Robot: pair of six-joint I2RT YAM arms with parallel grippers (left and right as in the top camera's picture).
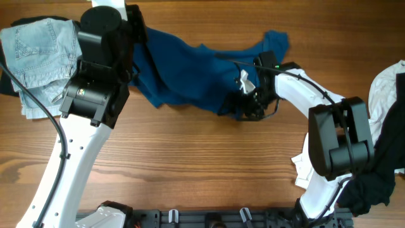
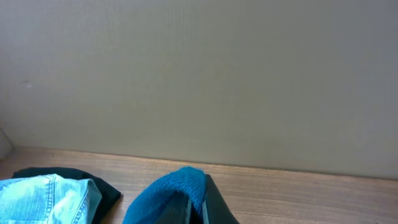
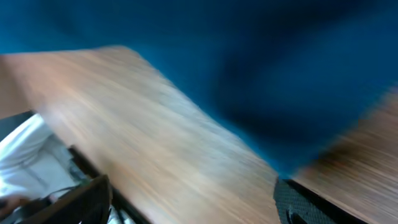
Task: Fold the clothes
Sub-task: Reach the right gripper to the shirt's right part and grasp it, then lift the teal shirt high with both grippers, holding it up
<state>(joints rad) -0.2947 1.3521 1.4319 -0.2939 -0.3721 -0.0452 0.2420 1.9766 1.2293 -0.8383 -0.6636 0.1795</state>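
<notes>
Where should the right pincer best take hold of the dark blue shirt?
Likely the bunched near edge of the dark blue shirt, beside the right pincer, approached from over the table: that edge lies exposed on wood, while the left pincer pinches the other end.

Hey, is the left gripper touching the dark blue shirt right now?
Touching. The left wrist view shows the dark blue shirt bunched up in the left gripper, with its dark finger pressed right against the cloth.

A shirt (image 1: pixel 183 73) lies spread across the back middle of the table (image 1: pixel 190 158), jeans (image 1: pixel 38 54) to its left, more clothes (image 1: pixel 387 88) heaped far right.
</notes>
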